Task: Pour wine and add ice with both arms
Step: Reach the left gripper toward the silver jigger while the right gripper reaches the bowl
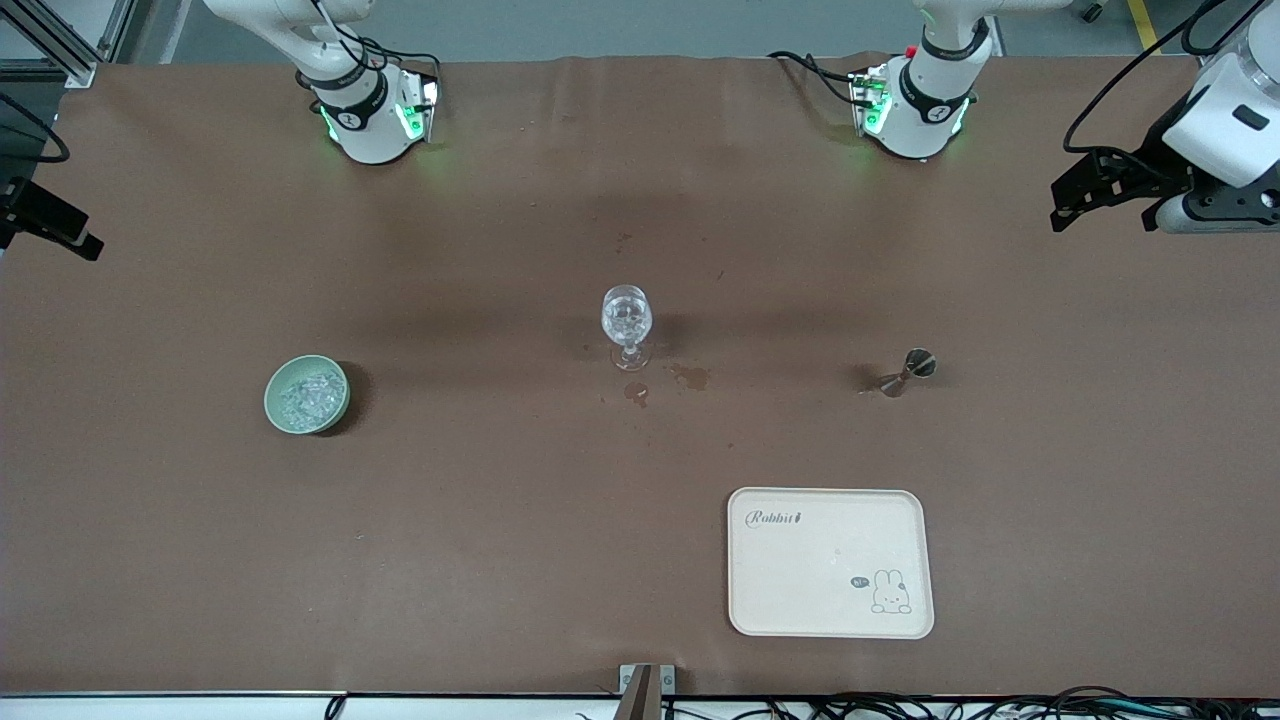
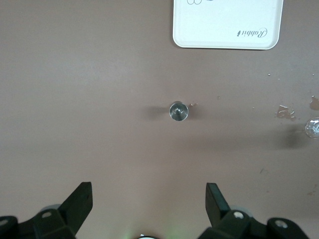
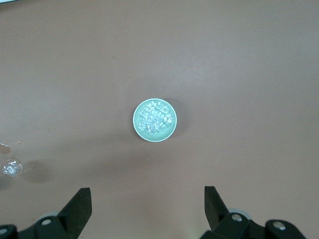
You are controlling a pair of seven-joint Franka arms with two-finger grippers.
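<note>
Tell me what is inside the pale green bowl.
The pale green bowl holds a heap of ice, small clear chunks. They cover the bowl's bottom, so anything under them cannot be seen.

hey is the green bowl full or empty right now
Not empty: the pale green bowl holds a heap of clear ice chunks covering its bottom.

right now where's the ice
The ice sits in the green bowl on the table, toward the right arm's end, level with the wine glass at the centre; the right wrist view looks straight down on it.
</note>
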